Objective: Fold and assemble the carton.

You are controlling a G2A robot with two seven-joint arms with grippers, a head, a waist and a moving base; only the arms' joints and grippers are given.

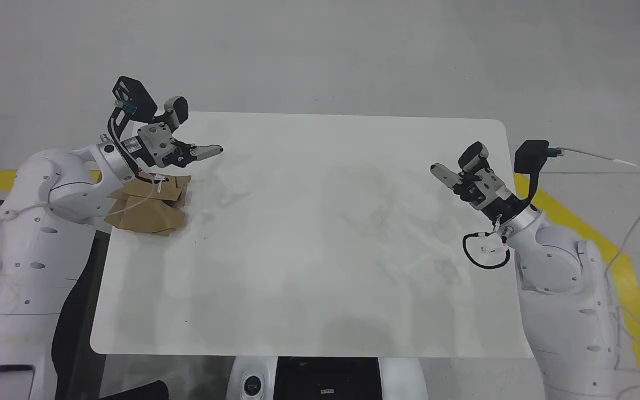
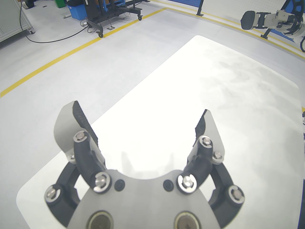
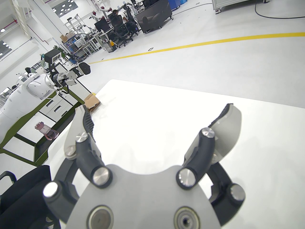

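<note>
The brown cardboard carton (image 1: 152,204) lies flat and partly folded at the table's left edge, partly under the left arm. From the right wrist it appears far off as a small brown piece of carton (image 3: 92,101) on the far corner. My left gripper (image 1: 208,153) hovers above the table's back left corner, just past the carton, open and holding nothing (image 2: 140,110). At the right edge of the table my right gripper (image 1: 448,173) points toward the middle, also open with nothing between its fingers (image 3: 155,108).
The white table (image 1: 300,260) has rounded corners and a bare top between the two arms. Grey floor with yellow lines (image 2: 71,51) surrounds it. A green-framed bench (image 3: 35,129) stands beyond the carton's side.
</note>
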